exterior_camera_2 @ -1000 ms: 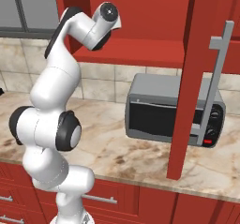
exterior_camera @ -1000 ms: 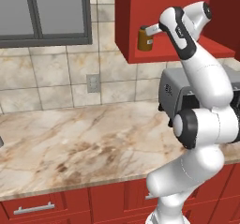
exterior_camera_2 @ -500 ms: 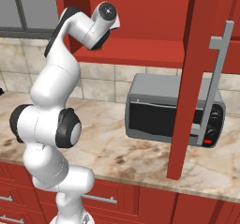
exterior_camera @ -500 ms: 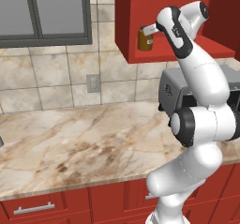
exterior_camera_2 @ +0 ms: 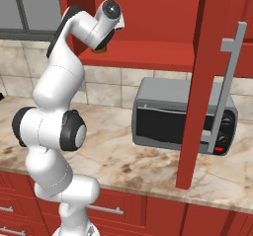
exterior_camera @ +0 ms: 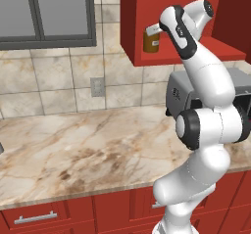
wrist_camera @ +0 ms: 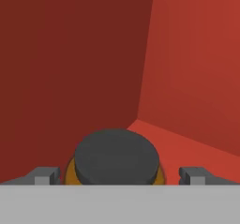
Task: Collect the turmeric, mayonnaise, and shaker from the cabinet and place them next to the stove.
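Note:
The turmeric [exterior_camera: 151, 42], a small amber-brown jar with a dark lid, stands on the shelf of the red wall cabinet [exterior_camera: 132, 22] near its left wall. My gripper [exterior_camera: 154, 31] reaches into the cabinet and is open. In the hand view the turmeric's dark lid [wrist_camera: 116, 158] sits between my two fingertips [wrist_camera: 47, 175], one on each side with a gap to the jar. A sliver of the turmeric [exterior_camera_2: 102, 51] shows under my hand in the right base view. The mayonnaise, the shaker and the stove are out of view.
A grey toaster oven [exterior_camera_2: 183, 116] stands on the marble counter [exterior_camera: 88, 150] below the cabinet. The cabinet's open red door with its grey handle [exterior_camera_2: 232, 82] hangs at the right. A window [exterior_camera: 44, 12] and a wall outlet [exterior_camera: 97, 86] are at the left.
My hand has edged slightly further toward the turmeric jar. The jaws stay open and the jar has not moved.

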Controlling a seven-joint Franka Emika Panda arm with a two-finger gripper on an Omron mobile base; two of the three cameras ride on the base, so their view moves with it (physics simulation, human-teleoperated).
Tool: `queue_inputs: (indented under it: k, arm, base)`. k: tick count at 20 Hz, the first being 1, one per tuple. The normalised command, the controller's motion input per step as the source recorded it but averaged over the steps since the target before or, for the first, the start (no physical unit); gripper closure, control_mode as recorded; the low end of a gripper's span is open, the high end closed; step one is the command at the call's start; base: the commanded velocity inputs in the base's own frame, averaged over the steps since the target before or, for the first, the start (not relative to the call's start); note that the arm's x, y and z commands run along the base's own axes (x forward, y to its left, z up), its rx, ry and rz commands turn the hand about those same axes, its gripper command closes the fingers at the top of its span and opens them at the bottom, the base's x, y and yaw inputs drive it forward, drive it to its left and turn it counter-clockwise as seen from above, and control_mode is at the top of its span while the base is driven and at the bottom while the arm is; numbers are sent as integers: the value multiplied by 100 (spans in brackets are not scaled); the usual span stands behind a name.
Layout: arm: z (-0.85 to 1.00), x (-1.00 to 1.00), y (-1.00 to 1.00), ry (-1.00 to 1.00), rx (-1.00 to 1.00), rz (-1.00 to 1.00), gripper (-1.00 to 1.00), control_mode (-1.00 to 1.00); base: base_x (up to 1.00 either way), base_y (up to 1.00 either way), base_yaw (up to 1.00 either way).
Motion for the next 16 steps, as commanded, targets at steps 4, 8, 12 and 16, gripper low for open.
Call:
queue_inputs:
  k: [4, 8, 12, 16]
  arm:
    - [0, 0, 8, 0, 0, 0, -100, -100]
    - [-1, 0, 9, 0, 0, 0, -100, -100]
    - [-3, 0, 10, 0, 0, 0, -100, -100]
    - [-6, 0, 11, 0, 0, 0, 100, -100]
  base:
    - [0, 0, 0]
    - [0, 0, 0]
    - [0, 0, 0]
    - [0, 0, 0]
